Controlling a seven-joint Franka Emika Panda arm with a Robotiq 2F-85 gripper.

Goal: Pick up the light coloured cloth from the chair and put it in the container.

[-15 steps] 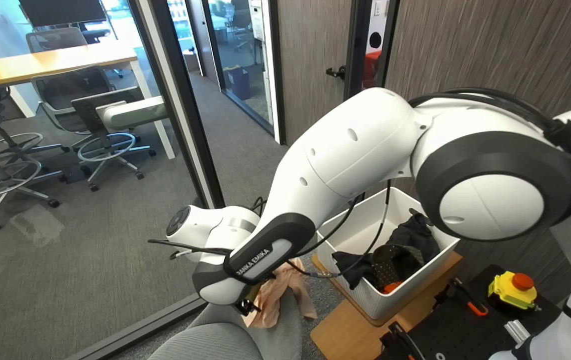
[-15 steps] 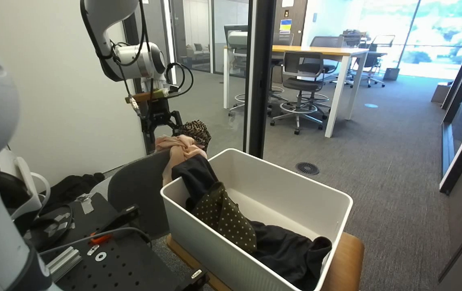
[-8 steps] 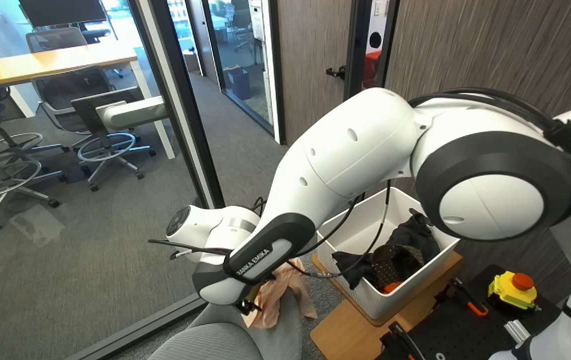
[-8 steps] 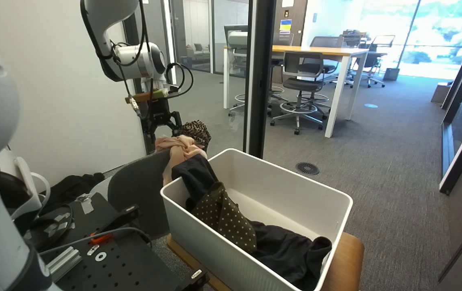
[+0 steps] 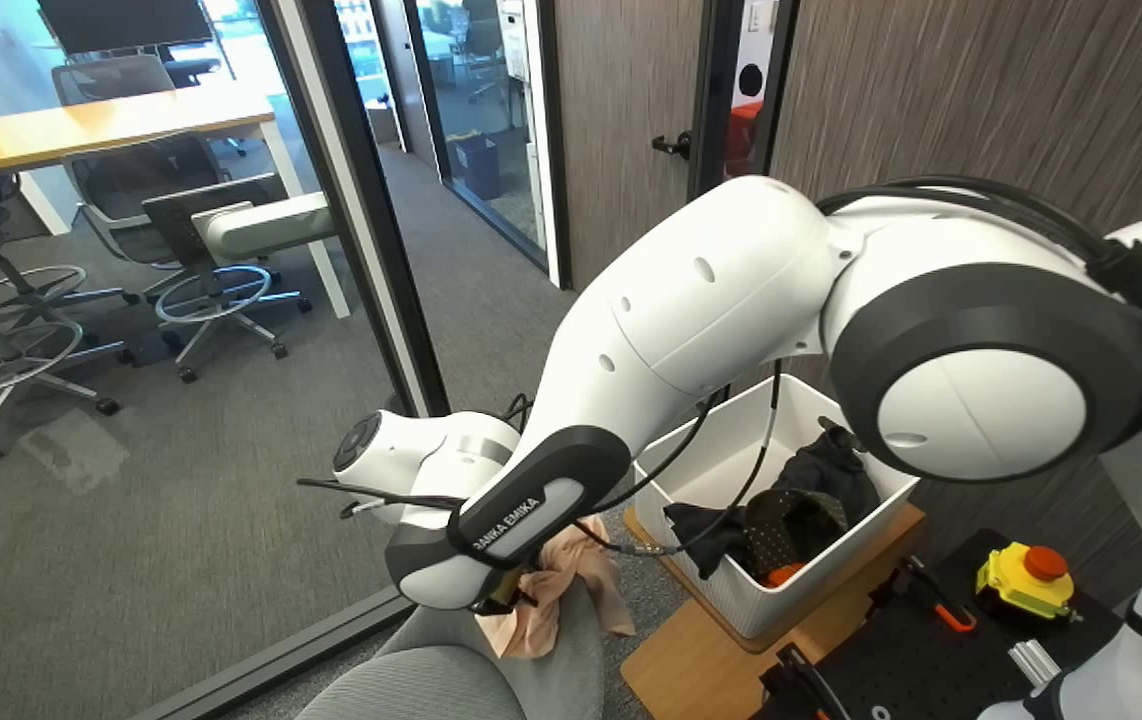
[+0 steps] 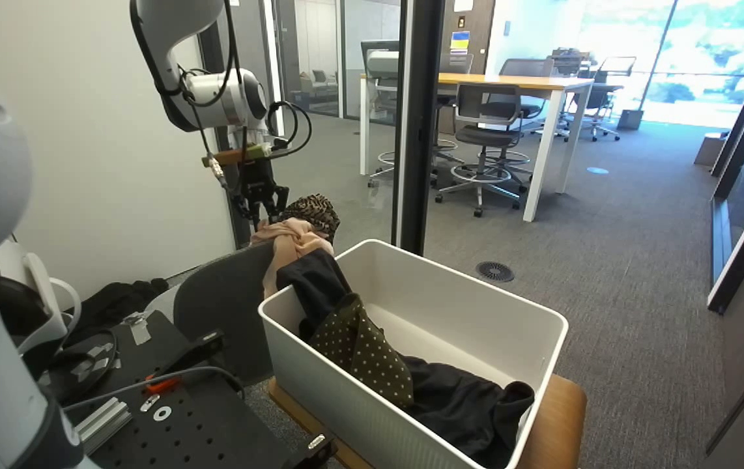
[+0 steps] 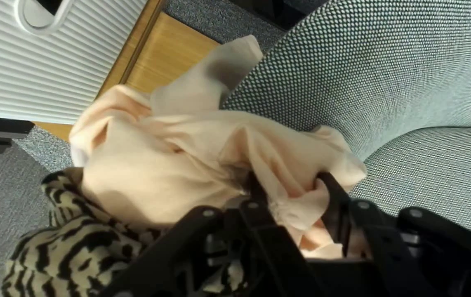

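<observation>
My gripper (image 7: 293,189) stands half-wide with a fold of the light coloured cloth (image 7: 157,156) between its jaws; whether it holds firmly, I cannot tell. The patterned cloth (image 7: 74,251) is just beside (this one I must not catch). I would squeeze fully, lift clear of the back of the chair (image 7: 342,70), where the light cloth lies, then carry to the container (image 6: 320,391).

In an exterior view the arm (image 5: 681,320) partly hides the pale cloth (image 5: 561,592) and the container (image 5: 816,572).
</observation>
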